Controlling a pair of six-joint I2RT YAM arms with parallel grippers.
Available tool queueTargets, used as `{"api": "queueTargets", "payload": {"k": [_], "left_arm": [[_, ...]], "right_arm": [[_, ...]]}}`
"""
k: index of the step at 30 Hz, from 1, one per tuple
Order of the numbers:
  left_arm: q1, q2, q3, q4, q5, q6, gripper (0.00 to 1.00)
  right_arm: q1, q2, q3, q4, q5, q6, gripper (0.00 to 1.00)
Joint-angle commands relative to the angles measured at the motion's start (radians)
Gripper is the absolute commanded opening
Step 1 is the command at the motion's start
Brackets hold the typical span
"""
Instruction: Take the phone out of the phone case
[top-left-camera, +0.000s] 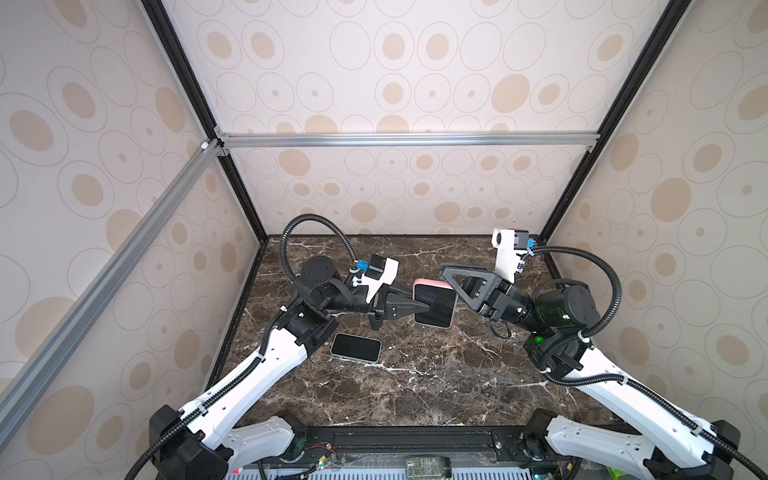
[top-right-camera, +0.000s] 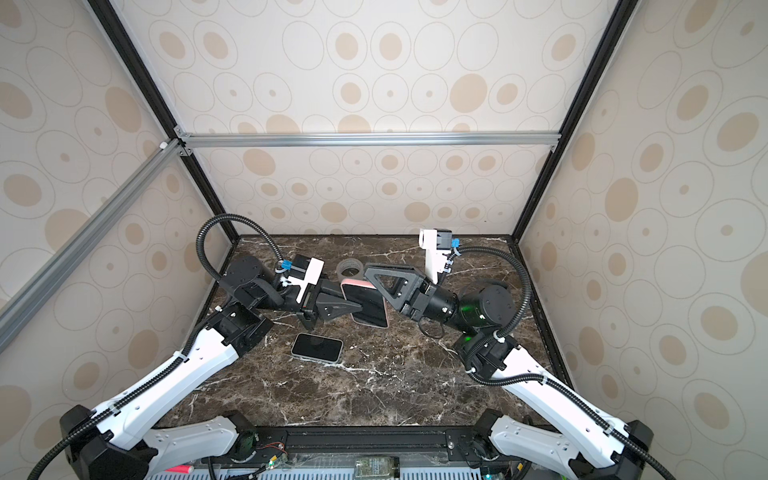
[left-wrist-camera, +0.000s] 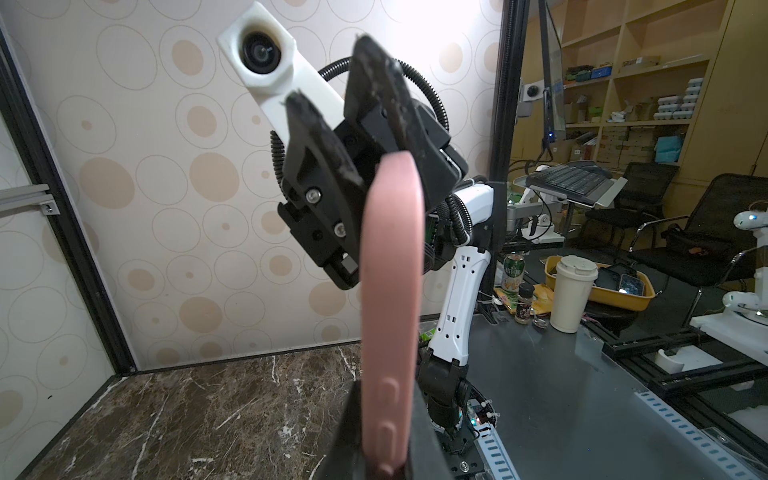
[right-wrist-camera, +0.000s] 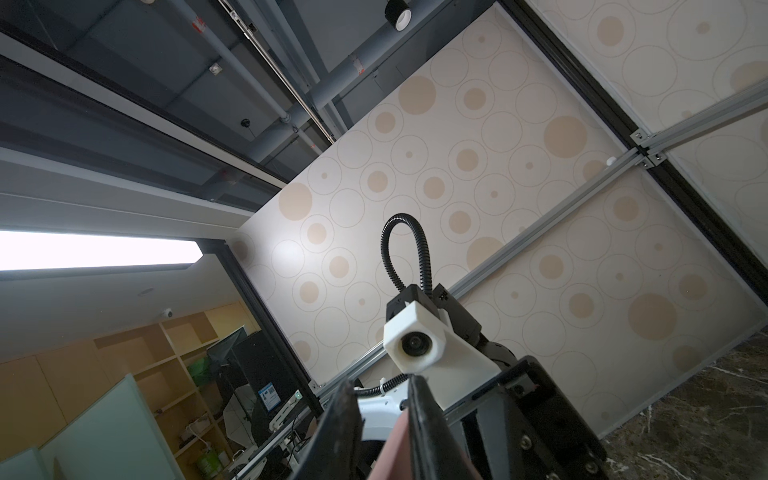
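A pink phone case (top-left-camera: 434, 305) hangs above the marble table (top-left-camera: 415, 382) between both arms, its dark face turned up. I cannot tell whether anything sits inside it. My left gripper (top-left-camera: 428, 308) is shut on the case's left side; in the left wrist view the pink edge (left-wrist-camera: 390, 291) with its button bumps runs out from between the fingers (left-wrist-camera: 419, 449). My right gripper (top-left-camera: 444, 272) is part open around the case's far right corner, and the pink edge (right-wrist-camera: 395, 449) shows between its fingers. A phone (top-left-camera: 356, 347) with a black screen and pale rim lies flat on the table, near the left arm.
A grey tape roll (top-right-camera: 348, 270) lies on the table behind the grippers. Patterned walls close in the back, left and right. A small bottle (top-left-camera: 428, 466) lies on the front rail between the arm bases.
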Motion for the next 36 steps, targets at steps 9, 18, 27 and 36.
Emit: {"api": "queueTargets", "payload": {"k": [9,18,27,36], "left_arm": [[0.028,0.025,0.064,0.028,-0.182,-0.018,0.0],[0.028,0.028,0.058,0.053,-0.167,-0.042,0.0],[0.027,0.029,0.055,0.03,-0.178,-0.013,0.0],[0.028,0.034,0.082,-0.014,-0.195,0.028,0.0]], "right_arm": [[0.05,0.0,-0.001,-0.098,-0.098,-0.005,0.2],[0.05,0.006,-0.012,-0.116,-0.09,-0.032,0.3],[0.05,0.015,-0.024,-0.031,-0.104,0.039,0.2],[0.049,0.035,-0.025,0.033,-0.133,0.118,0.22]]}}
